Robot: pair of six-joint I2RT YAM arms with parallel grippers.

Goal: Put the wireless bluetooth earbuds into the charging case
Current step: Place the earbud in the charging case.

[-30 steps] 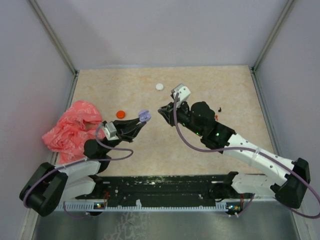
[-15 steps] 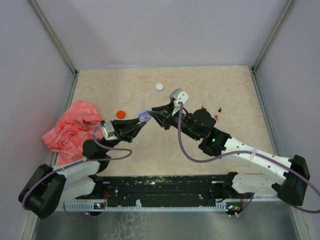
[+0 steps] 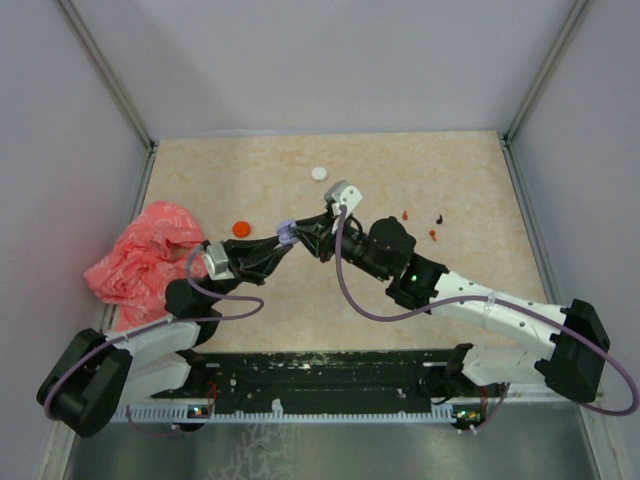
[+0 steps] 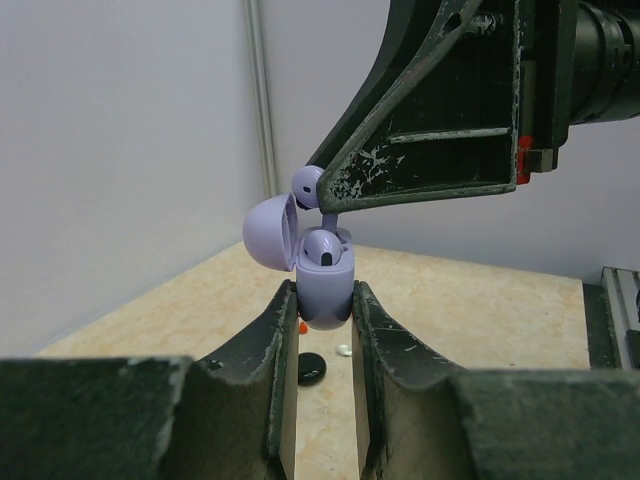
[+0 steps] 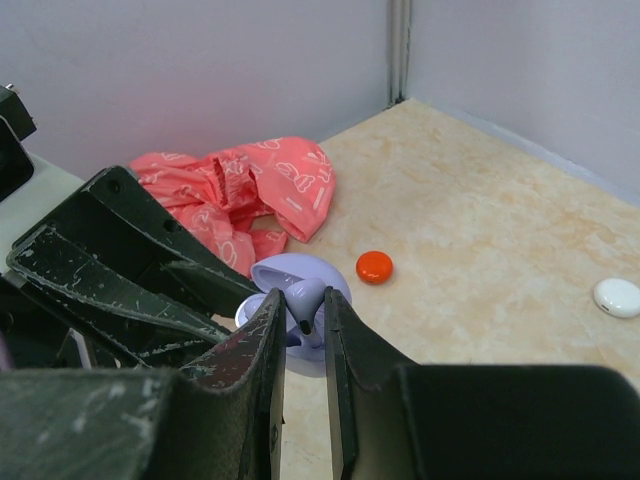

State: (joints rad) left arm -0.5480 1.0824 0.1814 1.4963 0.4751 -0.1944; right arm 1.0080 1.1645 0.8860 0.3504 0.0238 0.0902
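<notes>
The left jaws are clamped on the lilac case (image 4: 325, 290), holding it lid-open above the desk (image 3: 420, 170). An earbud (image 4: 322, 250) sits inside. The right jaws pinch a second earbud (image 4: 307, 186) just over the case's open top. Farther off lie a red disc (image 3: 241, 228) and a white disc (image 3: 319, 173).

Top view: even, diffuse light from overhead, moderately bright. Tabletop (image 3: 450, 170) uniformly lit, no hot spots; only faint, soft shadows under the arms. Walls (image 3: 330, 60) dimmer, grey-lilac cast. Metal strip (image 3: 300, 450) at the near edge shows mottled reflections. Corner posts splay outward, wide-lens look.

Left wrist view: charging case (image 4: 328, 275) sharp; left gripper (image 4: 322, 295) dark, soft-focused toward the bottom edge.

Right wrist view: right gripper (image 5: 302, 305) blurred up close; lilac earbud (image 5: 300, 293), pink cloth (image 5: 250, 190) and orange disc (image 5: 374, 267) reasonably crisp.
</notes>
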